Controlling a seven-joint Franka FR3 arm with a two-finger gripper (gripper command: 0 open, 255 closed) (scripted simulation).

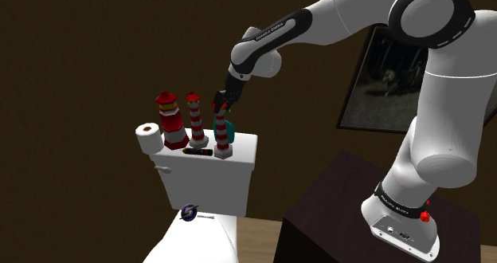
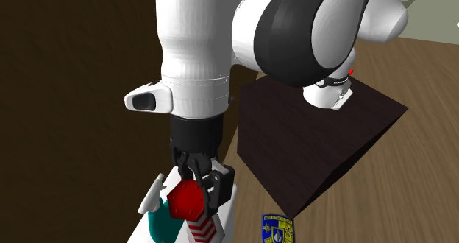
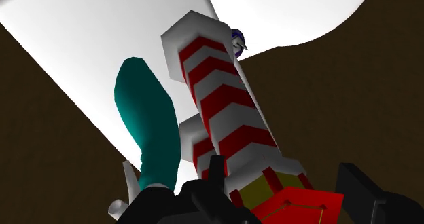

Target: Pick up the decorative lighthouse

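Note:
Three red-and-white lighthouses stand in a row on a white toilet tank (image 1: 211,178). The slim striped lighthouse (image 1: 223,134) nearest the arm has my gripper (image 1: 224,104) reaching down over its top. In the second exterior view the gripper (image 2: 197,181) clasps the lighthouse's red hexagonal cap (image 2: 185,199). In the wrist view the striped lighthouse (image 3: 224,100) runs away from the gripper (image 3: 285,202), its red cap squeezed between the two black fingers. Its base rests on the tank lid.
A teal vase-like object (image 1: 231,128) stands close behind the gripped lighthouse. Two more lighthouses (image 1: 193,119) (image 1: 170,119) and a toilet roll (image 1: 147,136) sit further along the lid. The dark stand box (image 1: 334,213) is at the shoulder view's lower right, with a framed picture (image 1: 382,82) on the wall.

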